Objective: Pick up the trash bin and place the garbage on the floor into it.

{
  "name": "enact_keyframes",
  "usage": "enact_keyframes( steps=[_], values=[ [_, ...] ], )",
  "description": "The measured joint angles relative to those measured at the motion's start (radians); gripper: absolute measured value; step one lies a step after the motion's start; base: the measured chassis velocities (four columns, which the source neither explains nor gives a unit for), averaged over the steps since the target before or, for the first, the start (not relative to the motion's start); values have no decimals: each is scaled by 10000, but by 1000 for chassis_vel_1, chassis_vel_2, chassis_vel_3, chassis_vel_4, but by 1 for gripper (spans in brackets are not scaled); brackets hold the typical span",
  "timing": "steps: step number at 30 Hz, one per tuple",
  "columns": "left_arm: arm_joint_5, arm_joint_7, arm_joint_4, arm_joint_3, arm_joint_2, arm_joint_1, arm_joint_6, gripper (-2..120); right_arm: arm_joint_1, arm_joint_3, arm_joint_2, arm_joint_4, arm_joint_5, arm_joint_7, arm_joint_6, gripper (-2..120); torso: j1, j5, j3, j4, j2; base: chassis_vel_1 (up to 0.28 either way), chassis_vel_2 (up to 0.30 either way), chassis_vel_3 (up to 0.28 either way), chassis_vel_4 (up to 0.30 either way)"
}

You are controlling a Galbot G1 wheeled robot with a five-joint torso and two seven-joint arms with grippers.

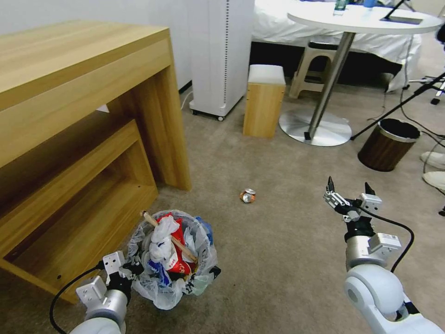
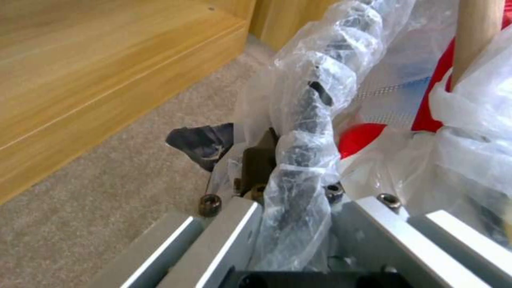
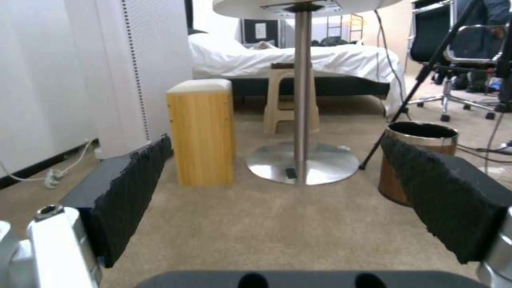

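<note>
With the trash bin (image 1: pixel 172 260) being pinched at its bagged rim by the left gripper (image 1: pixel 124 268), the spread right gripper (image 1: pixel 349 195) is best being lowered squarely over the crushed can (image 1: pixel 248 195) on the floor (image 1: pixel 278 260).

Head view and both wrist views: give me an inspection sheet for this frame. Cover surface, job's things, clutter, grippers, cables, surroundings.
Surface: beige carpet floor, mostly bare.
Job's things: trash bin lined with a plastic bag, stuffed with red wrappers, white tissues and a wooden stick poking out; crushed can on the carpet, apart from the bin.
Clutter: nothing seen beyond the can.
Grippers: left gripper clamped on the bin's bagged rim; right gripper open, empty, above the carpet to the can's right.
Cables: black cable looped at each wrist; cords on the floor near the brown bin.
Surroundings: wooden desk on the left, round white table, wooden stool box, bed behind.
</note>
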Motion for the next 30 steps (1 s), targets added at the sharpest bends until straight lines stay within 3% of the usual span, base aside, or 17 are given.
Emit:
enact_keyframes(
  steps=[20,30],
  values=[
    [-148,-92,-88,-304,-5,68,0,0,206,-300,-90,-141,-73,-154,-99,100,-1,-1,-1,-2,1,-8,6,10,-9],
    [-161,-111,-134,-283,-44,60,13,0,225,-327,-176,-136,-62,-155,-99,100,2,-2,1,-1,1,-170,170,178,-170]
  ],
)
